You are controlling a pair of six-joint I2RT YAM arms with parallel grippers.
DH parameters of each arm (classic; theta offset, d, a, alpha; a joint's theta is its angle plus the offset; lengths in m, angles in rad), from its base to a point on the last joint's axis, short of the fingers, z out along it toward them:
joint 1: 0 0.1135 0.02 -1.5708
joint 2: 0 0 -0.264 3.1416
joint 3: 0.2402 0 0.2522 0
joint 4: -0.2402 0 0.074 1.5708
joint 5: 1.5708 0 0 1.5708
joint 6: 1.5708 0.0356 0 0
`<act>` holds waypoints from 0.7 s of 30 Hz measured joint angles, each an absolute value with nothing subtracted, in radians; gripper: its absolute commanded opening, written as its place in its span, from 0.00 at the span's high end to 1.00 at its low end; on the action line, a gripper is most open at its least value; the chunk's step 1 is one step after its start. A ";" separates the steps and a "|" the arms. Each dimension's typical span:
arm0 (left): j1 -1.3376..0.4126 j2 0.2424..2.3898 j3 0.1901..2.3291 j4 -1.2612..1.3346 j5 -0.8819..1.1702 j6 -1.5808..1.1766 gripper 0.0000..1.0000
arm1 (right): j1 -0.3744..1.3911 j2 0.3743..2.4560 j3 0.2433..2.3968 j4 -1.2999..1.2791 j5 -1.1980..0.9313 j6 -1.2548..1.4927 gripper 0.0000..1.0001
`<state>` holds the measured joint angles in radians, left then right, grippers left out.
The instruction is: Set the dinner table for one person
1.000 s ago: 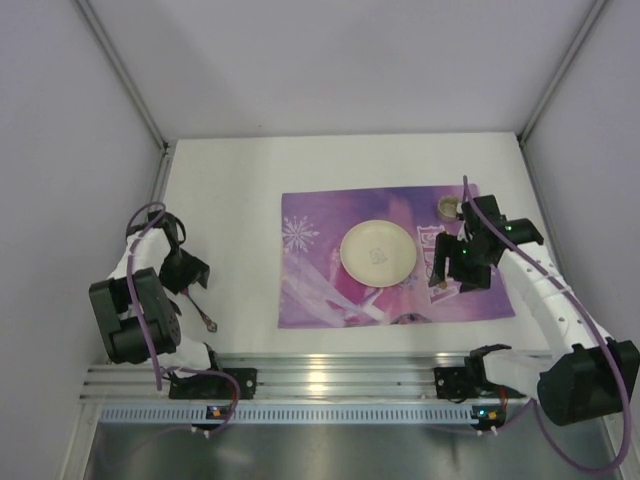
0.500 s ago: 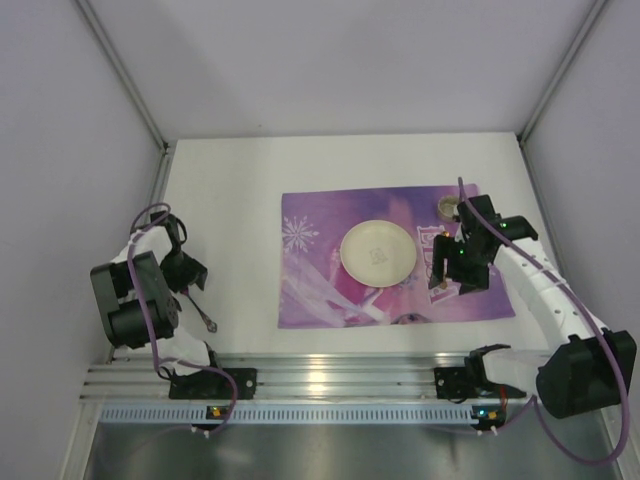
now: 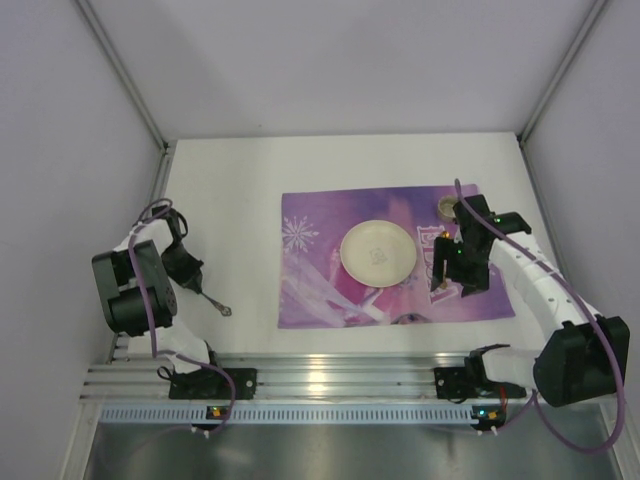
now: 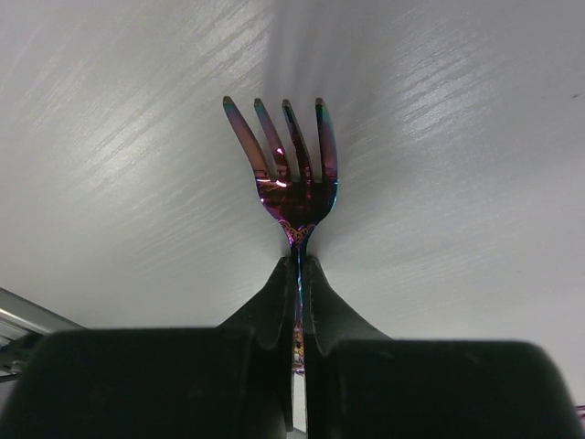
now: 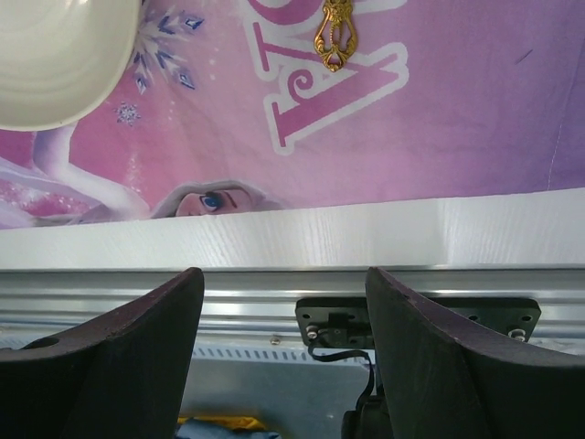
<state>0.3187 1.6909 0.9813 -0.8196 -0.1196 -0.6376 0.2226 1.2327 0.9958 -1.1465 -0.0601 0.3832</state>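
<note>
Left pincer (image 4: pixel 299 267) pinching fork (image 4: pixel 291 174), right pincer (image 5: pixel 281 288) spread

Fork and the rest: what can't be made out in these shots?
Fork handle: left wrist view, hidden inside the left gripper.
Gold ornate piece: right wrist view, cut off by the top edge; identity unclear.
Small round item: top view, too small to identify.

The worktop (image 3: pixel 230 200) is seen as a large, flat, matte white rectangle (faintly grained in the wrist views), laid level and bounded by pale walls on three sides.
</note>
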 measured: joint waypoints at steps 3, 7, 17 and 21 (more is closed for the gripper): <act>0.318 1.705 1.010 -0.845 -0.113 -0.620 1.00 | 0.223 1.235 0.998 -1.147 -0.054 0.391 0.28; 0.288 1.708 1.034 -0.849 -0.131 -0.592 1.00 | 0.223 1.235 1.016 -1.146 -0.054 0.402 0.28; -0.074 1.718 1.434 -0.785 -0.101 -0.501 1.00 | 0.223 1.164 1.050 -1.142 -0.038 0.451 0.11; -0.282 1.780 1.536 -0.758 -0.035 -0.494 1.00 | 0.223 1.093 1.041 -1.141 -0.038 0.478 0.08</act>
